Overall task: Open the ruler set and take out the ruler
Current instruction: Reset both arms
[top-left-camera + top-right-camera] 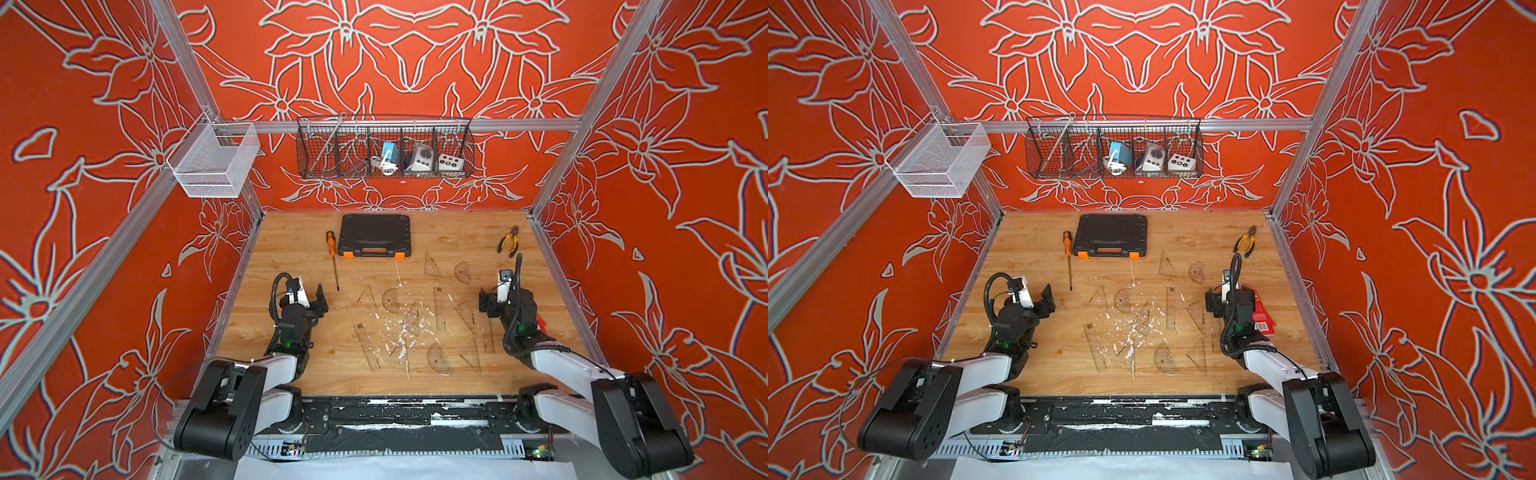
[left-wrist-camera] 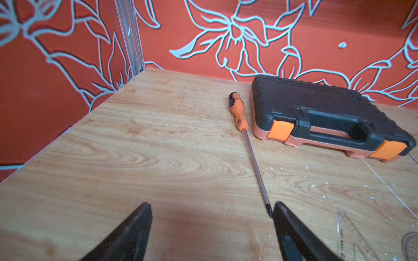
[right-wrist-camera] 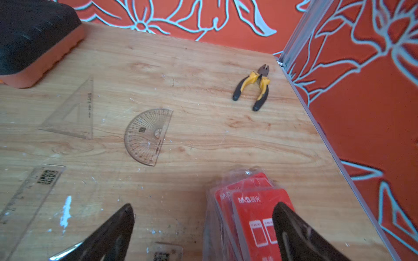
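- Left tool: jaws spread wide, nothing between them. It hangs over bare wood on the left part of the tabletop.
- Left wrist view: the tip of the screwdriver lies just beside one finger. Contact cannot be told.
- Right tool: jaws wide apart, holding nothing.
- Ruler set: a red card pack with white print in a clear plastic sleeve, on top of a small stack of like packs. It lies flat on the right part of the tabletop, near the right edge rail. Whether the sleeve is open cannot be told.
- Right wrist view: one finger of the right tool stands in front of the top pack. Touching or apart cannot be told.
- In a top view the stack shows just beside the right arm's wrist, on its outer side.
- Loose clear pieces lie flat ahead of the right tool: a protractor, a set square and a straight ruler. Both top views show more such pieces mid-tabletop between the arms, among white flecks.
- Black case: orange latches, lid down, at the far edge with its handle toward the robot. The screwdriver lies just left of it, handle away from the robot.
- Pliers: yellow and black handles, near the far right corner.
- Black wire basket: on the rear rail, small devices inside.
- White mesh basket: on the left rail.
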### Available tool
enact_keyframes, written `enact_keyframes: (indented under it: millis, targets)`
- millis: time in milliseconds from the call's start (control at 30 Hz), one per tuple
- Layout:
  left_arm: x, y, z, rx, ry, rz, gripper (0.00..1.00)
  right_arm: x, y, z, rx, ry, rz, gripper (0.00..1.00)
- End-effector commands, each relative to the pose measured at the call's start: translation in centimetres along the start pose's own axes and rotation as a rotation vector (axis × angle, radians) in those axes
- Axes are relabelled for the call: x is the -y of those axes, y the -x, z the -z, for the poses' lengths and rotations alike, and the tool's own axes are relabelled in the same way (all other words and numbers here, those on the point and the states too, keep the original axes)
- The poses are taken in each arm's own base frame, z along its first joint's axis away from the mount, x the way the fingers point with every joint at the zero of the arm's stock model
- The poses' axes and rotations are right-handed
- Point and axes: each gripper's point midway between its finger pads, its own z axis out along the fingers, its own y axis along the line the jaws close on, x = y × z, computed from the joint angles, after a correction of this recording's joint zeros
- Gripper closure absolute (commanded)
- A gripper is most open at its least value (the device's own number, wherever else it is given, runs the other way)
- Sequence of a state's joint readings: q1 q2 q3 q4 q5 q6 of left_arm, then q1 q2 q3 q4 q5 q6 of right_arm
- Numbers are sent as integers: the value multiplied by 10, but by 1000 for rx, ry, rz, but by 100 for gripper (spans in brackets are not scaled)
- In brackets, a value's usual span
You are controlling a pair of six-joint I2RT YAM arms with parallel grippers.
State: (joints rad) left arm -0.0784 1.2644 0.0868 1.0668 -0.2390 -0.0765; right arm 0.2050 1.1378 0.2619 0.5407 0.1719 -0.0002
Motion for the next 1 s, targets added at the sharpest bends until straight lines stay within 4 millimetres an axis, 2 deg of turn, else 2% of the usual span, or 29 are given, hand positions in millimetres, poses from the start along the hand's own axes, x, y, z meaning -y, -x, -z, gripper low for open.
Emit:
enact_keyframes:
  millis: [0, 33, 100, 267, 333, 467, 533, 633, 700, 767, 833, 900, 967]
  targets:
    - [2, 11, -1, 93, -20, -30, 13, -9, 22, -4, 54, 59, 30, 2]
    - [5, 12, -5, 103, -30, -43, 3, -10, 22, -5, 54, 69, 34, 2]
    - [11, 5, -13, 35, -50, -55, 2, -14, 21, -8, 37, 86, 43, 3]
    - [-2, 10, 0, 92, -1, -20, 2, -24, 21, -11, 23, 144, 73, 3]
    - [-1, 8, -4, 75, 2, -25, 2, -23, 20, -10, 26, 137, 107, 3]
    - [-1, 7, -9, 58, 15, -28, 2, -4, 24, -5, 137, 32, 129, 2]
    - [-1, 7, -9, 59, 15, -28, 2, -4, 20, -8, 152, 25, 134, 2]
    - [-1, 7, -9, 59, 15, -28, 2, 16, 1, -17, 143, -72, 51, 2]
    - [-1, 7, -9, 59, 13, -27, 2, 22, 10, -22, 187, -103, 31, 2]
    - [-1, 7, -9, 57, 12, -26, 2, 26, 1, -29, 69, -92, 13, 2]
    - [-1, 7, -9, 57, 13, -26, 2, 30, 6, -36, 100, -93, -14, 2]
    - [-1, 7, -9, 60, 13, -26, 2, 32, 1, -36, 39, -89, -16, 2]
    - [-2, 8, -9, 60, 17, -27, 2, 31, 4, -37, 81, -85, -19, 2]
